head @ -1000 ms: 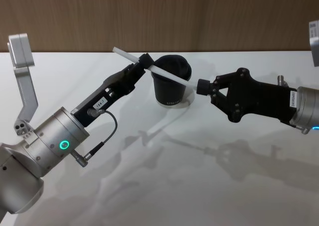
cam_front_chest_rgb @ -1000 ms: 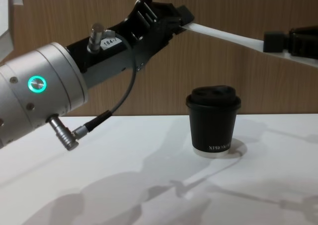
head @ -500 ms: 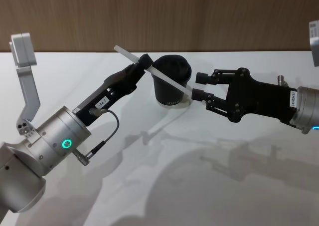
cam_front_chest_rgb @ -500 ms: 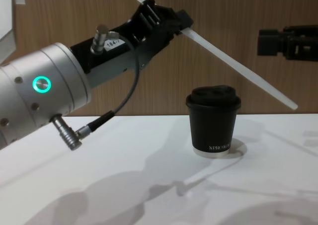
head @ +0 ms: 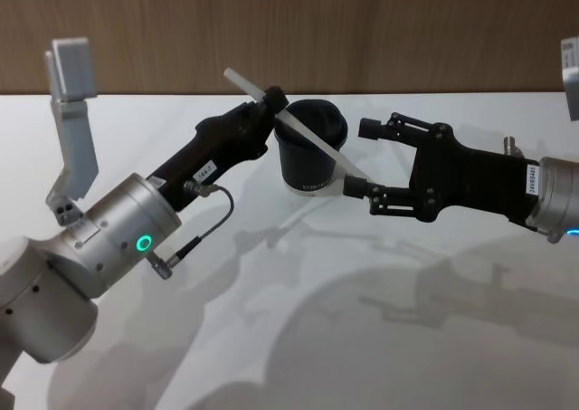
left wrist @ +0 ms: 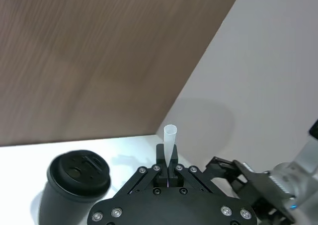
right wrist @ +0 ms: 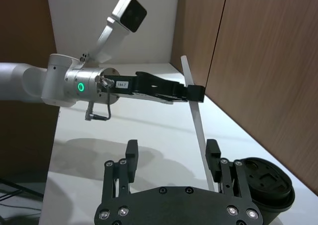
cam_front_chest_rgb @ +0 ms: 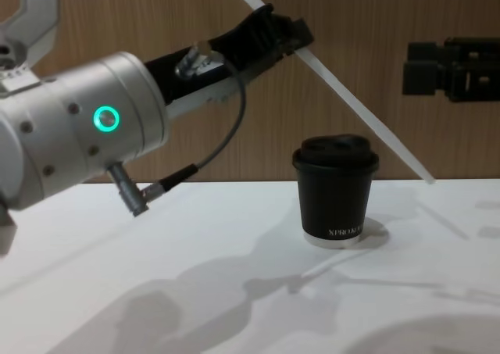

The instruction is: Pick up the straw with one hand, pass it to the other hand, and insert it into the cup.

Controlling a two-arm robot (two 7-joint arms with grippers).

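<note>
Head view, left fingers clamp straw above lidded cup, right fingers spread

The small black paper cup with a domed lid is looked down on in the head view and seen side-on, low and near, in the chest view. It is shared too by the wrist views, taken over the slim black left gripper and the blocky black right gripper.

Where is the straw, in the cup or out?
Out. The left gripper holds the straw tilted in the air, crossing above the cup; the right gripper is open.
</note>
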